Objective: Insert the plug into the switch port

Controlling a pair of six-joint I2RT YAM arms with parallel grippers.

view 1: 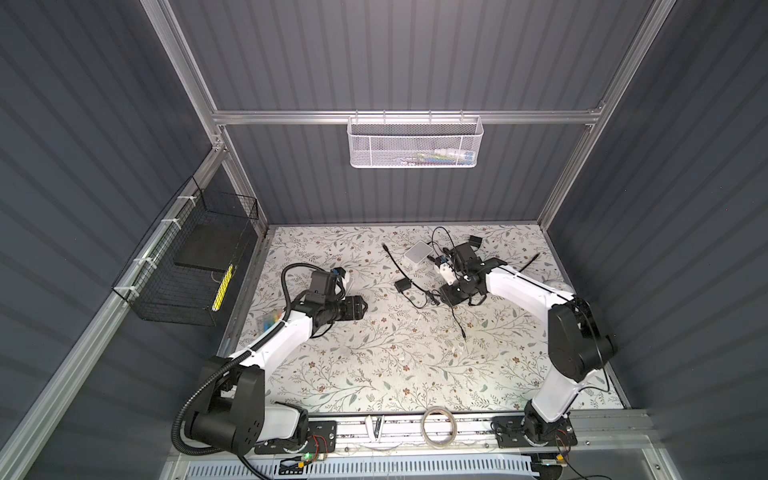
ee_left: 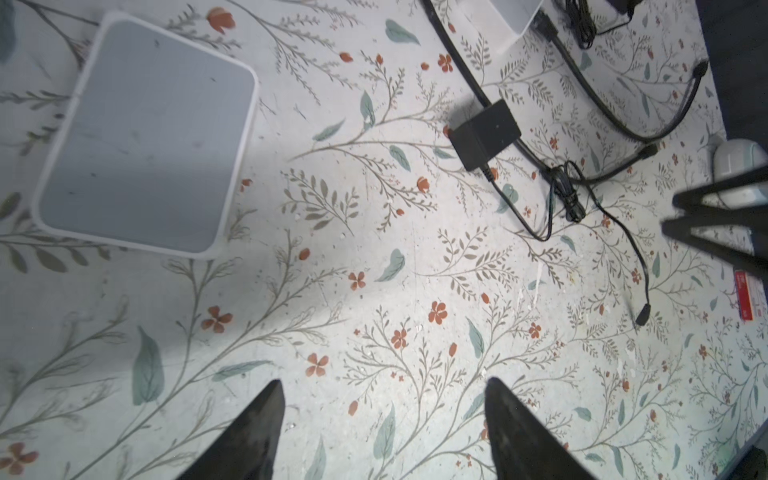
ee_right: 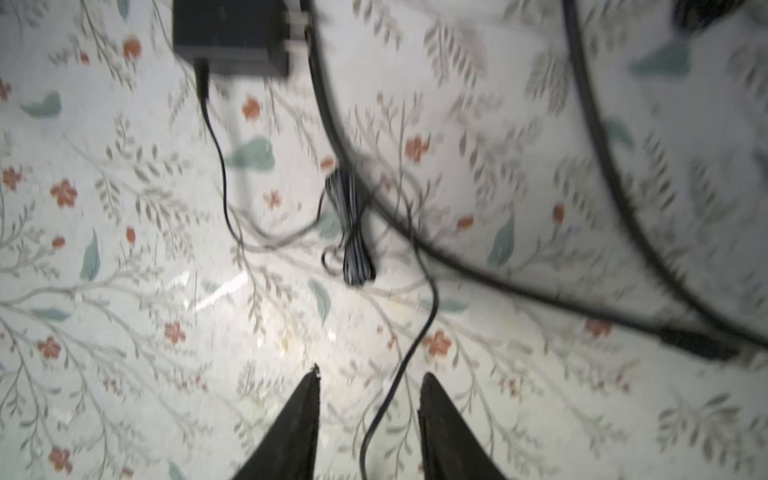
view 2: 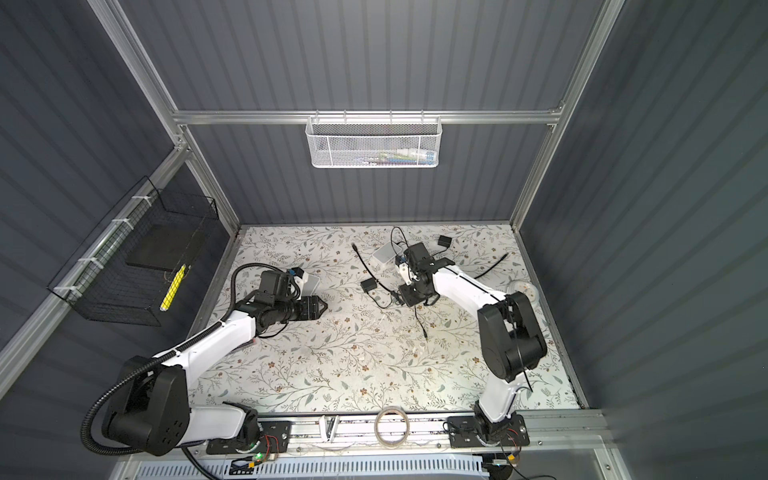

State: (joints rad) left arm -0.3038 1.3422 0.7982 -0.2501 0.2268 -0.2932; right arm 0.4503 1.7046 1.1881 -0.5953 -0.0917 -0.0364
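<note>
1. Left end effector [ee_left: 384, 405]: fingers apart, nothing between them, over the bare floral surface [ee_left: 316, 257].
2. White switch box [ee_left: 145, 137] lies just beside it, at left.
3. Black adapter [ee_left: 486, 133] sits centre. Its thin cable [ee_right: 415, 332] ends in the plug [ee_left: 642, 316], loose on the surface, nearer.
4. Right end effector [ee_right: 370, 395]: fingers apart, astride that cable, not clamping it.

Dark grey ribbed walls [view 1: 415, 62] in an aluminium frame [view 1: 187, 62] close me in, a white mesh basket [view 1: 395, 145] hung on the back rail [view 1: 291, 117] and a black wire basket [view 1: 174, 299] on the left wall. My tabletop [view 1: 374, 365] is pale, printed with leaves and small flowers.
</note>
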